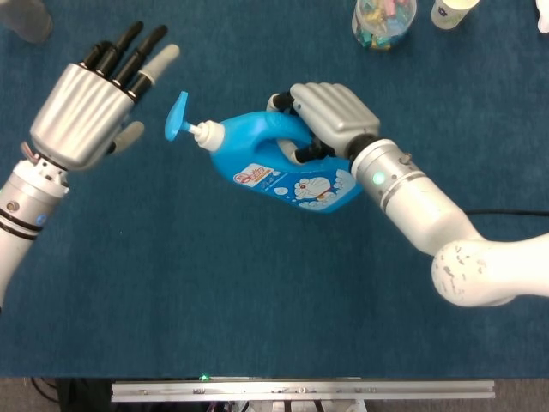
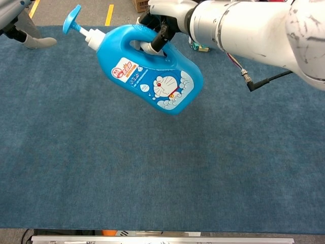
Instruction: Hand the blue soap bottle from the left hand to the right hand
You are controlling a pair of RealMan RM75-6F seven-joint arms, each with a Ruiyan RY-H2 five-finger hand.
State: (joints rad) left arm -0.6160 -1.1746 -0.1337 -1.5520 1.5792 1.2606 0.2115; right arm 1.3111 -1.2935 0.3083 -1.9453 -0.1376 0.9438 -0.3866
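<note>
The blue soap bottle [image 1: 279, 167] [image 2: 152, 71] hangs tilted in the air, its pump head pointing up and to the left. My right hand [image 1: 330, 120] [image 2: 161, 16] grips its handle, fingers wrapped through the loop. My left hand [image 1: 86, 107] is well apart from the pump, to its left, fingers spread and holding nothing. In the chest view only a fingertip and the edge of the left hand [image 2: 28, 38] show at the top left corner.
A clear jar of coloured bits [image 1: 383, 21] and a white cup [image 1: 450, 10] stand at the table's far edge. A pale object [image 1: 26, 19] sits at the far left corner. The blue cloth [image 2: 152, 178] covers the table below the bottle.
</note>
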